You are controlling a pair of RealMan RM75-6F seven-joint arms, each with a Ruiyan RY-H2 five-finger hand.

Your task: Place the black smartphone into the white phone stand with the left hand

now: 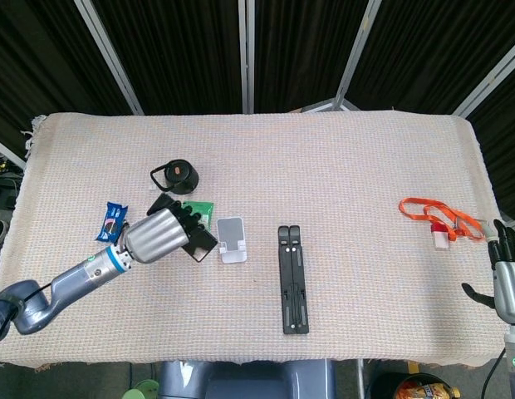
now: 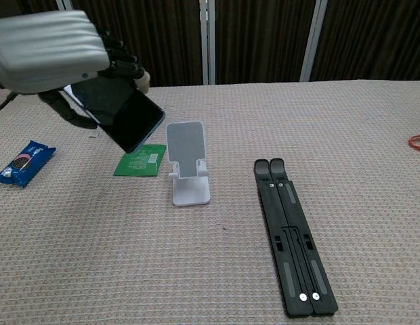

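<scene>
- Now gripped aloft in left hand [image 2: 51,51]: flat black smartphone [image 2: 125,115], tilted, just beside upright white plastic phone stand [image 2: 188,166].
- Could topple light stand if lowered off-centre.
- Right hand [image 1: 505,283]: spread, idle at surface's right edge.

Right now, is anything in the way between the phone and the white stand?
Nothing visible is. The left hand holds the black smartphone tilted in the air, just left of the white phone stand. The stand's cradle looks empty.

A woven beige table cover [image 1: 340,166] carries a white phone stand [image 2: 189,167], green packet [image 2: 140,160], blue snack wrapper [image 2: 22,161], black folding stand [image 2: 291,233], black lidded pot [image 1: 178,174], orange lanyard [image 1: 436,213], perhaps with a tag
</scene>
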